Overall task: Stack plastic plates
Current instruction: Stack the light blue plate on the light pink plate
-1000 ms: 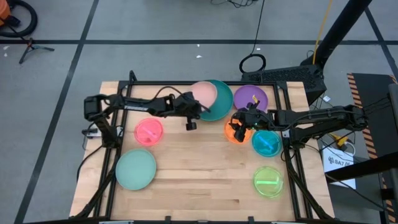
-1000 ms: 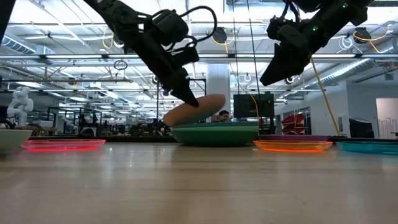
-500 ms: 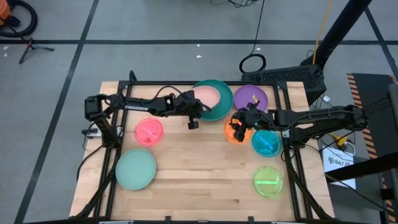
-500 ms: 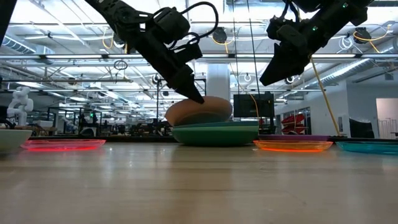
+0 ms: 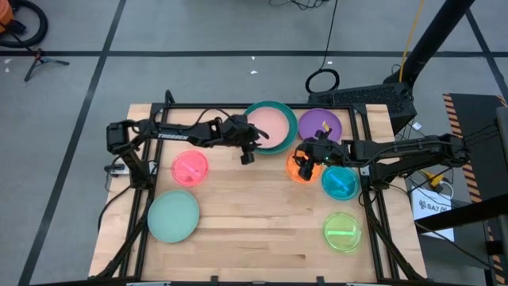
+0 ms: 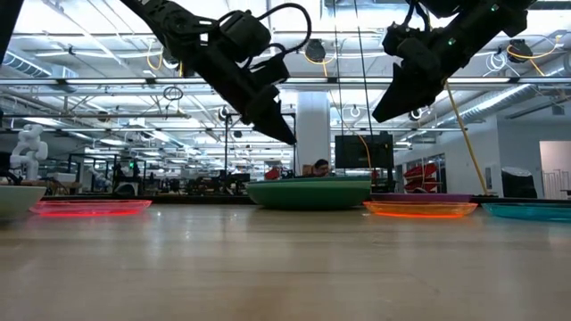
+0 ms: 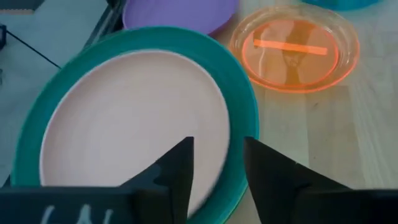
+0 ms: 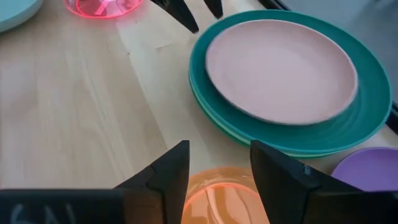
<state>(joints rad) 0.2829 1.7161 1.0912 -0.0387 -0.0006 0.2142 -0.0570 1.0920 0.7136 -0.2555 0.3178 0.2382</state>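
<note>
A pale pink plate lies flat inside a teal plate, which sits on another green plate at the table's far middle. My left gripper hangs open just above the stack's near-left rim, touching nothing; in the low view it is clear of the stack. My right gripper hovers open above an orange plate, well off it in the low view.
On the table lie a purple plate, a blue plate, a lime plate, a translucent pink plate and a mint plate. Bare wood lies in the near middle.
My left gripper has opened and let go of the pale pink plate. The plate, which was tilted with one edge raised on the teal plate, has dropped and now lies flat inside it. My right gripper has kept still.
</note>
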